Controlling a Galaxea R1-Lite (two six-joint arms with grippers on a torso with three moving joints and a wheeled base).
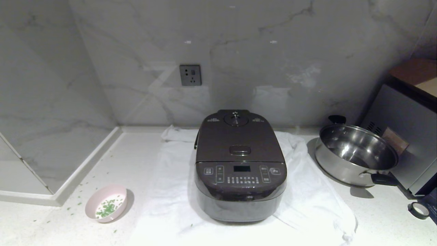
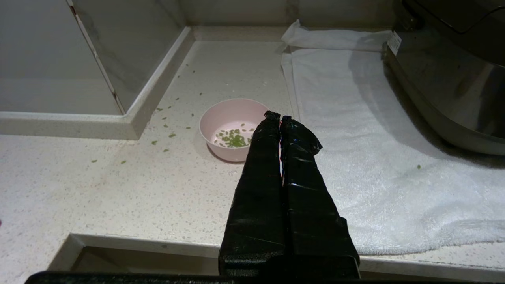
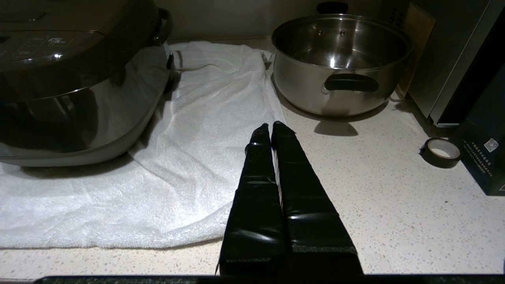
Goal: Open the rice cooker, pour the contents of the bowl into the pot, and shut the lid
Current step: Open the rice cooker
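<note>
Nothing started yet: left hand [image 2: 280, 118] and right hand [image 3: 271, 127] both pinched shut and empty above the worktop [image 1: 143, 157] edge, bowl [image 2: 230, 128] of green contents [image 2: 232, 139] just beyond the left, rice cooker [image 1: 240, 164] between them, lid [image 1: 239, 140] down on a towel [image 1: 170, 177], likely against slipping.

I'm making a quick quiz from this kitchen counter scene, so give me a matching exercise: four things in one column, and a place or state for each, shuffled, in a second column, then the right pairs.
Things:
1. rice cooker
2. bowl
3. steel pan
4. tape roll

Places or states:
A. empty, right of the towel
B. lid shut, standing on the towel
C. near the counter's right edge, in front of the steel pan
D. holds green bits, left of the towel

Pairs: 1-B, 2-D, 3-A, 4-C
</note>
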